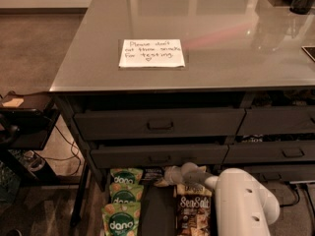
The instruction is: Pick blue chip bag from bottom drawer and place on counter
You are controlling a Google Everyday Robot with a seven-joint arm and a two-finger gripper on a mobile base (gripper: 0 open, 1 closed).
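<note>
The bottom drawer (156,210) is pulled out below the counter (221,43), and its interior is dark. A small dark-blue bag with a pale band, the blue chip bag (150,173), lies at the drawer's back, just under the drawer front above. My gripper (165,176) reaches left from the white arm (243,203) and sits right beside the bag's right edge, low in the drawer. Whether it touches the bag is hidden.
Green "dang" bags (120,215) fill the drawer's left side and brown "SeaSalt" bags (193,213) lie right of the middle. A white handwritten note (151,52) lies on the counter. A small dark side shelf (24,122) stands at the left. Closed drawer fronts (160,124) sit above.
</note>
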